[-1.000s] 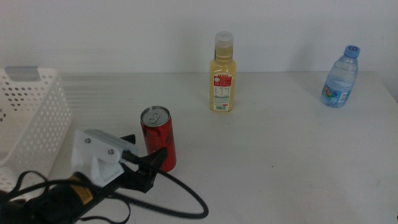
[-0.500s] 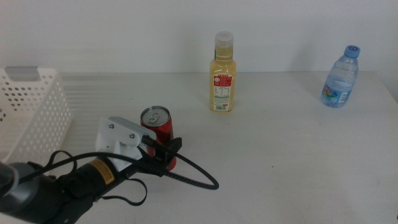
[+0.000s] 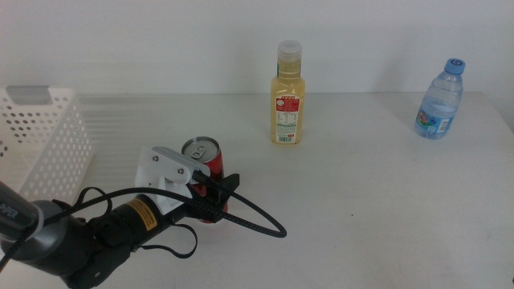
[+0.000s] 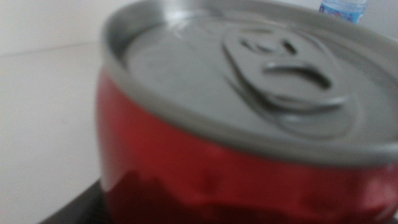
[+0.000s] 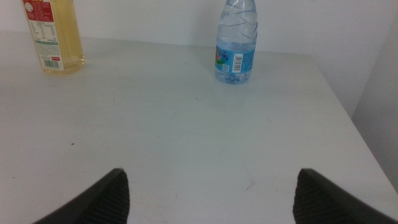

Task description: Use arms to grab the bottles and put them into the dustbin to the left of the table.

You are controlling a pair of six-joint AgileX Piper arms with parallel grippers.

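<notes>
The red can point(image 3: 201, 155) with a silver top stands on the table's front left and fills the left wrist view point(image 4: 217, 155). My left gripper point(image 3: 218, 196) has reached it from the left, and its dark jaws stand open on either side of the can's lower body. The tall yellow juice bottle point(image 3: 287, 100) with a white cap stands at the back centre. At the back right is the small water bottle point(image 3: 439, 100) with a blue cap. My right gripper point(image 5: 208, 199) is open over bare table, out of the middle view. The white dustbin point(image 3: 40, 136) is at the left edge.
The white table point(image 3: 361, 209) ends at a wall behind the bottles. The left arm's black cable point(image 3: 257, 221) loops in the air just right of the can. In the right wrist view the table's edge point(image 5: 348, 118) runs close beside the water bottle point(image 5: 236, 43).
The left gripper has pushed forward and to the right, from beside the can's front to having its jaws around the can. The can and both bottles have stayed put.
</notes>
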